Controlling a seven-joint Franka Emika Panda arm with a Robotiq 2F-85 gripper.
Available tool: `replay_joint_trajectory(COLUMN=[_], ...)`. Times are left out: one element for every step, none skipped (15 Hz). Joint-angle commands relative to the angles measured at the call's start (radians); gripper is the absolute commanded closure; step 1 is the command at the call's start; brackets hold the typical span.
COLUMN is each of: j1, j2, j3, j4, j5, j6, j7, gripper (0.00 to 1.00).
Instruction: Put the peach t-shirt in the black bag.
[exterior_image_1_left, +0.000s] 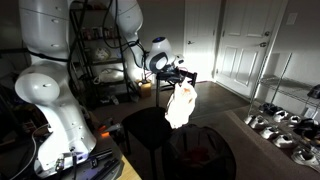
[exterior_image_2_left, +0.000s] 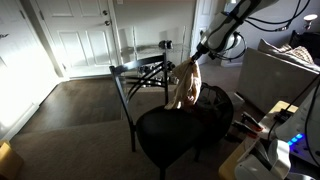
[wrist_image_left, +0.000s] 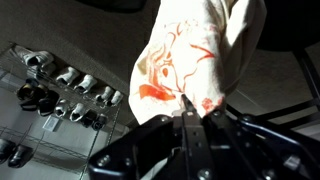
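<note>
The peach t-shirt (exterior_image_1_left: 180, 105) hangs bunched from my gripper (exterior_image_1_left: 181, 78), pale with orange-red print. It also shows in an exterior view (exterior_image_2_left: 186, 88) and fills the upper middle of the wrist view (wrist_image_left: 195, 55). My gripper (wrist_image_left: 192, 110) is shut on the top of the shirt and holds it in the air. The black bag (exterior_image_1_left: 200, 150) stands open on the floor just below and beside the hanging shirt, with something red inside; in an exterior view (exterior_image_2_left: 215, 105) it lies behind the chair. The shirt's lower end hangs above the bag's rim.
A round black chair (exterior_image_2_left: 170, 135) stands next to the bag, also seen in an exterior view (exterior_image_1_left: 145, 125). A shoe rack (wrist_image_left: 55, 90) with several shoes stands to one side (exterior_image_1_left: 285, 125). White doors (exterior_image_2_left: 85, 35) and a metal frame (exterior_image_2_left: 140, 75) are behind.
</note>
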Motion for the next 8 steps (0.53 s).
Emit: replay_joint_trajectory(j1=[-0.049, -0.043, -0.044, -0.058, -0.065, -0.072, -0.067, -0.065], j2=[-0.092, -0.111, -0.125, -0.145, -0.164, -0.181, -0.203, -0.229], j3=[0.008, -0.014, -0.026, -0.021, -0.024, -0.030, -0.051, -0.072], j4=[-0.078, -0.091, -0.103, -0.118, -0.132, -0.145, -0.157, -0.179], j5=[0.029, 0.027, 0.028, 0.033, 0.035, 0.034, 0.034, 0.036], j6=[0.067, 0.087, 0.107, 0.126, 0.146, 0.167, 0.182, 0.204], j7=[0.021, 0.034, 0.041, 0.050, 0.061, 0.071, 0.077, 0.079], gripper=[0.98, 0.98, 0.98, 0.98, 0.98, 0.98, 0.98, 0.98])
